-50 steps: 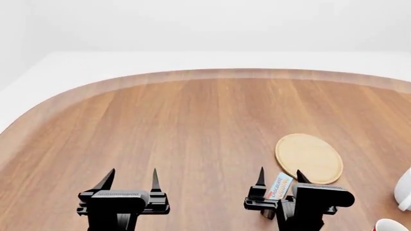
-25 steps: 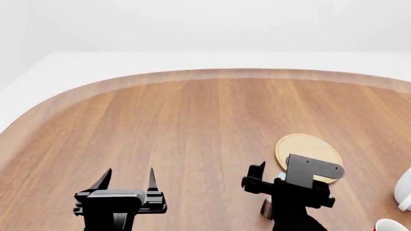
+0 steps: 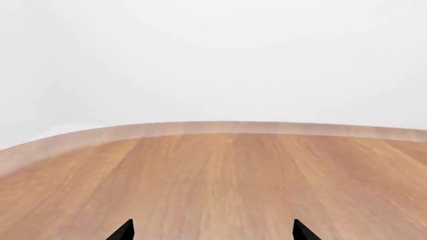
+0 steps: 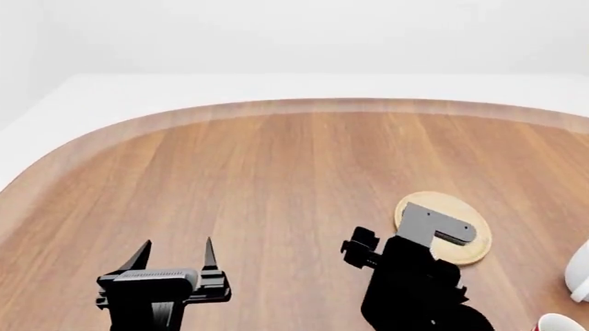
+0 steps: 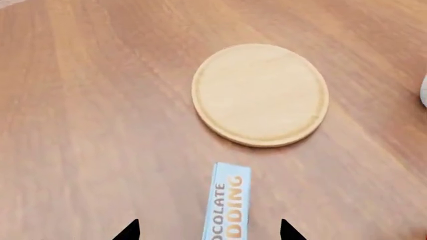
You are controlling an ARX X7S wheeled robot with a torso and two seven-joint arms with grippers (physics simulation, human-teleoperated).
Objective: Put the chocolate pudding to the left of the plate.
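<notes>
Your pudding carton (image 5: 227,206) stands on the table (image 5: 87,125) just short of the plate (image 5: 260,94), apart from it, between the spread fingertips of your right gripper (image 5: 208,230), which does not touch it; in the head view that arm hides the carton; your left gripper (image 4: 172,252) hangs released over bare wood, well apart.

One plate (image 5: 260,94), one chocolate pudding (image 5: 227,202), two mugs (image 4: 578,272) at the head view's lower right, two grippers (image 4: 172,252).
</notes>
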